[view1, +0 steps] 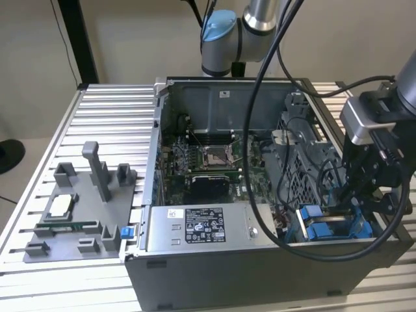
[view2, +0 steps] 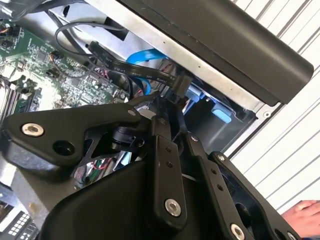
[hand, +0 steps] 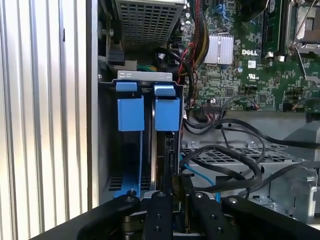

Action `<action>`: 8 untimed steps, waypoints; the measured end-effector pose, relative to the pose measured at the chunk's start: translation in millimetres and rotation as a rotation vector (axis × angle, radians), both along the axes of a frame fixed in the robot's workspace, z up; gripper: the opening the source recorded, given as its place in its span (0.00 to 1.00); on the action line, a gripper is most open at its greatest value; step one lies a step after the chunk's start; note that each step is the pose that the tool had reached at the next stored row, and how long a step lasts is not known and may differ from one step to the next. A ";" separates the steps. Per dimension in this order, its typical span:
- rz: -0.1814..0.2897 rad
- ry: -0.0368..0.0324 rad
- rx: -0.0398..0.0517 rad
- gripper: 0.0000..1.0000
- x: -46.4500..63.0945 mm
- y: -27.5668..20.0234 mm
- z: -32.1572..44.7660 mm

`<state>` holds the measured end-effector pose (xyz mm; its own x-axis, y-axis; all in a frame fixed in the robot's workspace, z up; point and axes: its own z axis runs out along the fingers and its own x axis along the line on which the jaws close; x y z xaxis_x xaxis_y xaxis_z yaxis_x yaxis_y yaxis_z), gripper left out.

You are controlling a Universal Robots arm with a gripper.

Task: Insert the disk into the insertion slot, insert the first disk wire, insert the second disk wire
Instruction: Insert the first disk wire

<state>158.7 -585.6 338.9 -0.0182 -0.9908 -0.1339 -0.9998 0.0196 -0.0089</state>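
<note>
Silver-grey hard drive in its bright blue plastic carrier (hand: 166, 114) already sits edge-on inside the dark grey metal drive bay (hand: 107, 150), while the black gripper (hand: 176, 187), fingers pinched narrow on a black flat-cable plug (view2: 179, 84), hovers just beside it, so the wiring seems unfinished.

Insertion slot (view1: 331, 227) inside computer case (view1: 227, 276); fixture tray (view1: 97, 214) beside it, exterior view's left.
</note>
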 end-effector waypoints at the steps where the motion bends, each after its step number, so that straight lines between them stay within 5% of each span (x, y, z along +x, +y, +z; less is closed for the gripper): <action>1: -0.007 0.0000 0.0000 0.00 0.0 0.0 -0.2; 8: -0.025 0.0026 0.0000 0.00 -0.1 0.0 -1.1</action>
